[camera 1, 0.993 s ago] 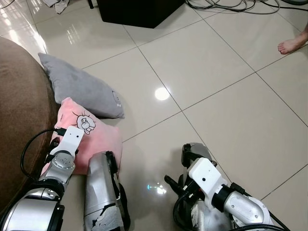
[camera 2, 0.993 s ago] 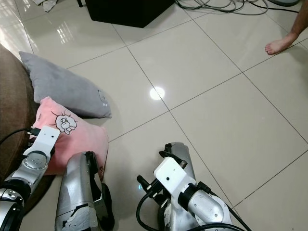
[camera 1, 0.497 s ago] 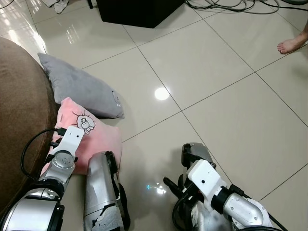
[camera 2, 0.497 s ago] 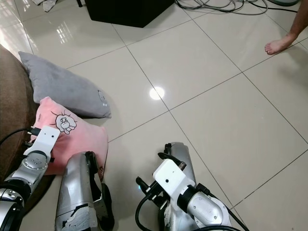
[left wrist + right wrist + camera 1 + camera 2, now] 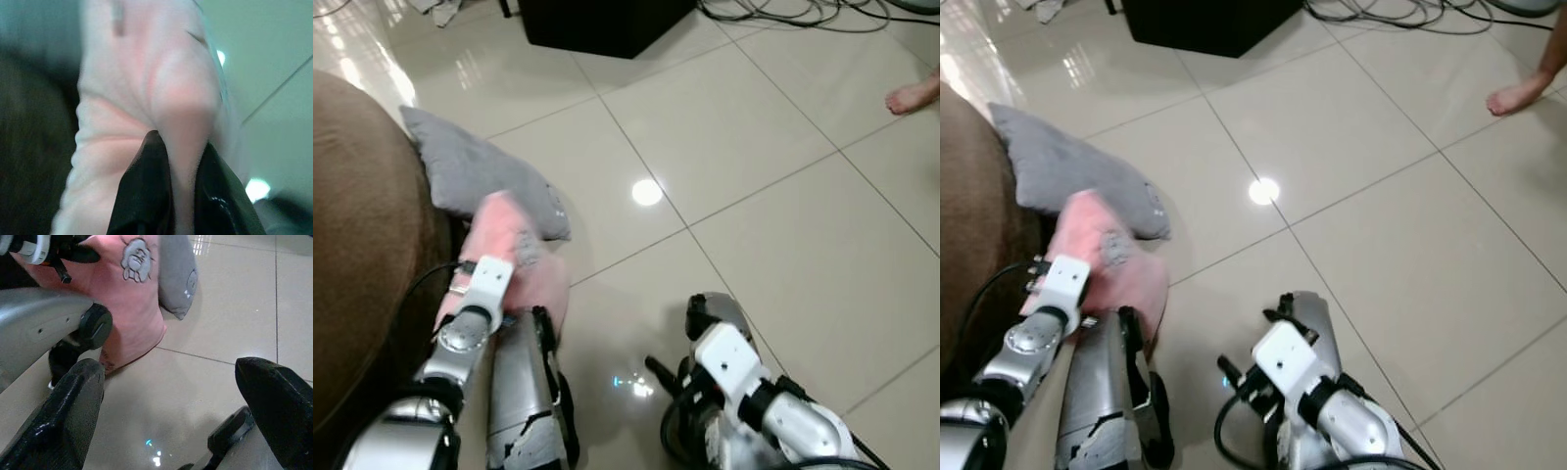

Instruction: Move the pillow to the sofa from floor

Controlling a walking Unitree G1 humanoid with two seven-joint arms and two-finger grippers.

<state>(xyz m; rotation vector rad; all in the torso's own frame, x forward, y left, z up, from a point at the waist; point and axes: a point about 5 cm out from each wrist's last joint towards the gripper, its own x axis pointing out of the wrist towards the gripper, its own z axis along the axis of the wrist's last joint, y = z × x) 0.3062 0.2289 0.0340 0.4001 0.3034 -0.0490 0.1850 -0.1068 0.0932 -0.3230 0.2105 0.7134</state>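
The left gripper [image 5: 178, 171] has its two black fingers closed on a bunched fold of the pink pillow [image 5: 519, 257], as the left wrist view shows, with the fabric puckered between them. From the head views the pillow sits at about nine o'clock of the robot's feet, one end raised toward the brown sofa [image 5: 362, 255], its lower part probably on the tiled floor [image 5: 754, 176] beside the left leg; whether it is fully clear of the floor cannot be told. A grey pillow [image 5: 475, 171] lies just behind it at about eleven o'clock, touching or nearly touching it. The right gripper [image 5: 171, 406] hangs low near the right leg with its fingers spread wide and nothing between them. To do the lift well, I judge the pinch should be kept firm, since a fold of soft cloth can slip out as the weight comes on. The arm should carry the pillow up and toward nine o'clock over the sofa's edge, high enough that its trailing corner clears the armrest and does not drag the grey pillow along. A person's bare foot [image 5: 913, 95] is at two o'clock, well apart.
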